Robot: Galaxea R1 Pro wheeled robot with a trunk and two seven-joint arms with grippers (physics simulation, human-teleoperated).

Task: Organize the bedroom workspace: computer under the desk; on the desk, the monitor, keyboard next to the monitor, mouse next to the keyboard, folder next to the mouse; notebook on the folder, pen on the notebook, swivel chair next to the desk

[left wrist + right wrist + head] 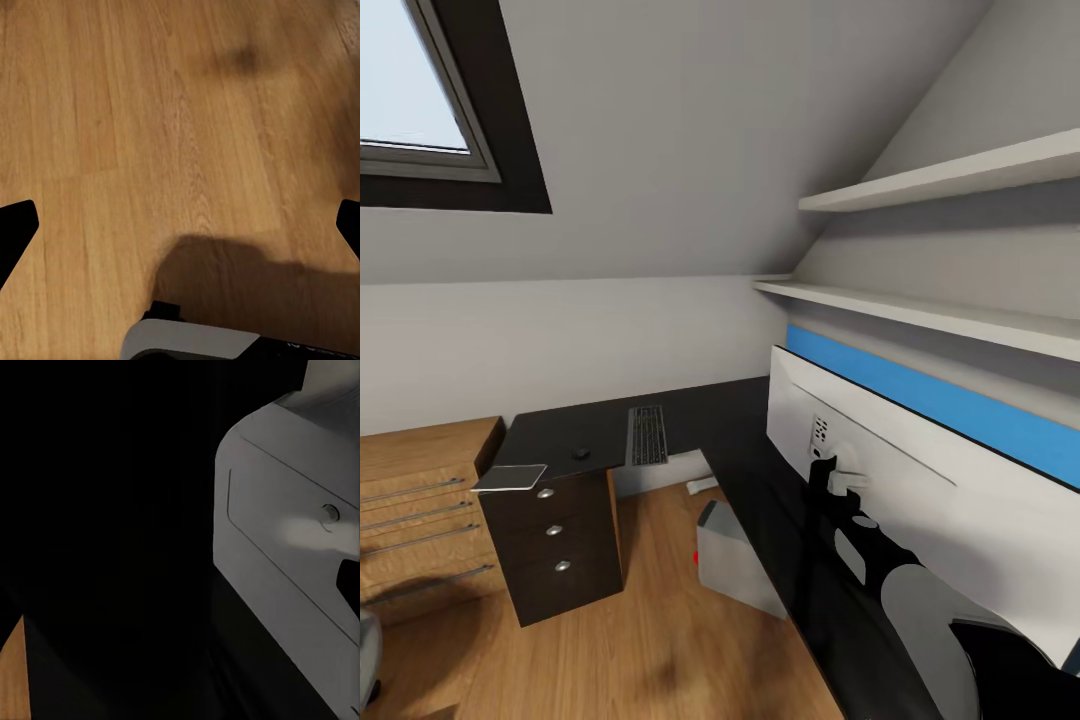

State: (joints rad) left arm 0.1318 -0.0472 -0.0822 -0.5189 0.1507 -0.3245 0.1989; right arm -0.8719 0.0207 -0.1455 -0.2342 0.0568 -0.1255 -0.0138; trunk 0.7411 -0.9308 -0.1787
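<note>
The monitor point(920, 500) stands on the dark L-shaped table point(740, 420) at the right of the head view, its white back facing the camera, so that part of the task looks met. The keyboard point(648, 435) lies on the table toward centre frame, well apart from the monitor, with the mouse point(581, 453) just left of it; a flat grey item, perhaps the folder or notebook point(510, 477), overhangs the table's left corner above the drawers point(555, 545). The computer point(738, 560) sits on the wood floor point(640, 640) beside the table's edge, only partly under it. Judging from this, the keyboard must come closer to the monitor, and stacking and chair remain. The right gripper point(838, 478) is up against the monitor's back, seemingly clasping its mount, though I cannot tell its jaw state. The left gripper point(180, 225) hangs over bare floor, fingers spread wide.
</note>
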